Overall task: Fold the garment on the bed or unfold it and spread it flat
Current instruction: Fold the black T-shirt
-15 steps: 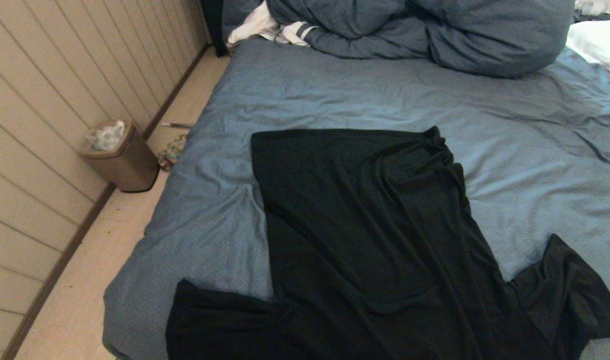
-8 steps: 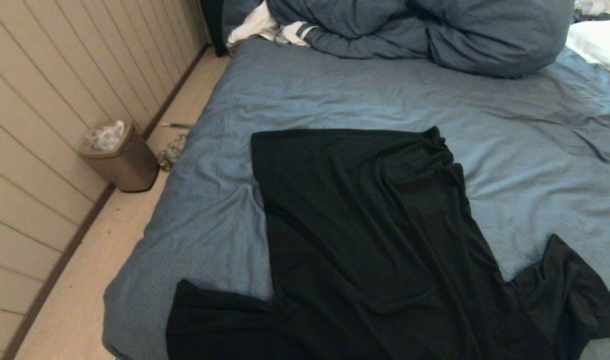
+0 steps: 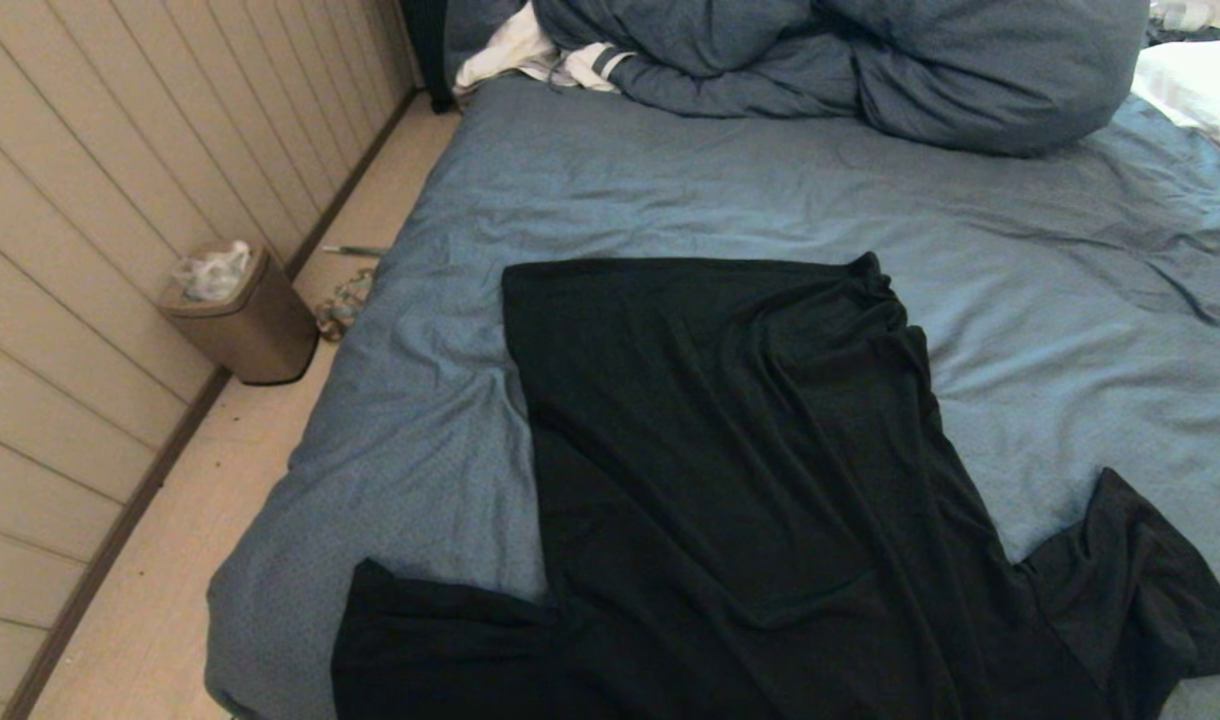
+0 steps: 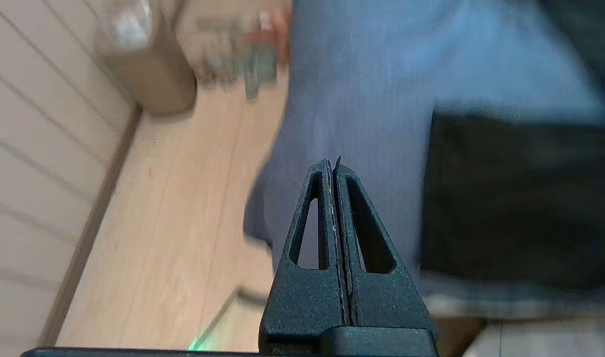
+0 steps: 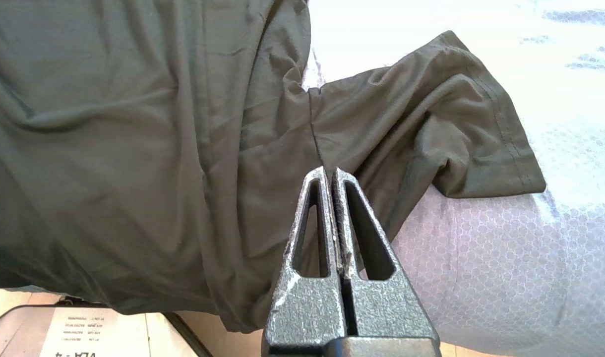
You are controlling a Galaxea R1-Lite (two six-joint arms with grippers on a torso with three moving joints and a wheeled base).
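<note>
The garment [image 3: 740,480], a thin black T-shirt, lies spread on the bed [image 3: 670,180] with its plain side up, both sleeves toward the near edge and its hem toward the far side. Neither arm shows in the head view. My left gripper [image 4: 333,166] is shut and empty, off the bed's near left corner, apart from the garment's [image 4: 511,198] left sleeve. My right gripper [image 5: 330,172] is shut and empty, hovering near the seam where the right sleeve [image 5: 441,124] joins the garment's body. The shirt's near edge hangs over the bed's front.
A bunched blue-grey duvet [image 3: 850,60] and a white striped cloth [image 3: 540,55] lie at the far end, a white pillow [image 3: 1200,85] at far right. A brown bin [image 3: 240,315] stands on the floor by the panelled wall, left of the bed.
</note>
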